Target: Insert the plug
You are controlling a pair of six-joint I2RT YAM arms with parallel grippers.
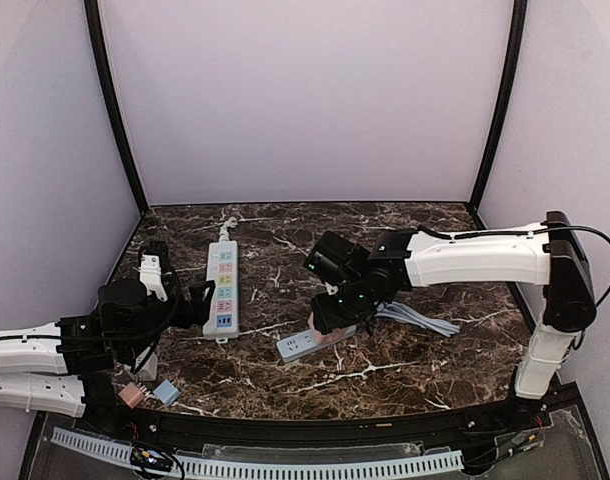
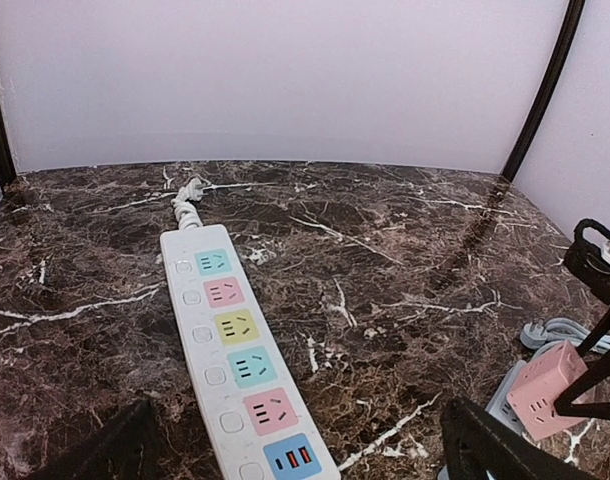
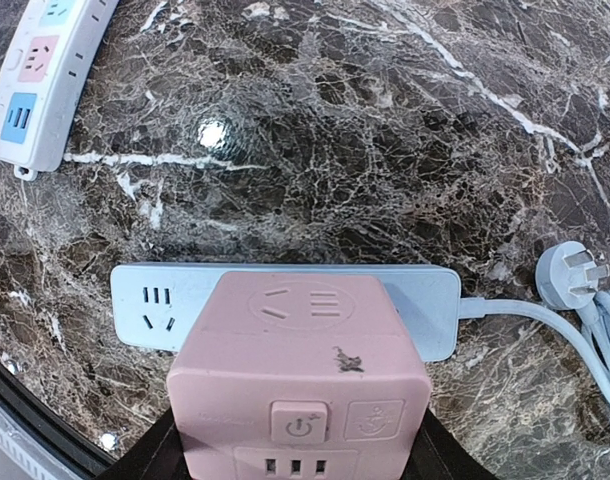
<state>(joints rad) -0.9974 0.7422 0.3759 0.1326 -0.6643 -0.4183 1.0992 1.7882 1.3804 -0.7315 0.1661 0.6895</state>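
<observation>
My right gripper is shut on a pink cube plug adapter and holds it over a light blue power strip lying on the marble table. The cube covers the strip's middle; one socket shows at the strip's left end. I cannot tell whether its prongs are in a socket. The cube also shows in the left wrist view and the top view. My left gripper is open and empty beside the near end of a long white power strip with coloured sockets.
The blue strip's grey cable and white plug lie to its right, coiled. The white strip lies lengthwise at the left. A small pink block and a blue block sit near the front left edge.
</observation>
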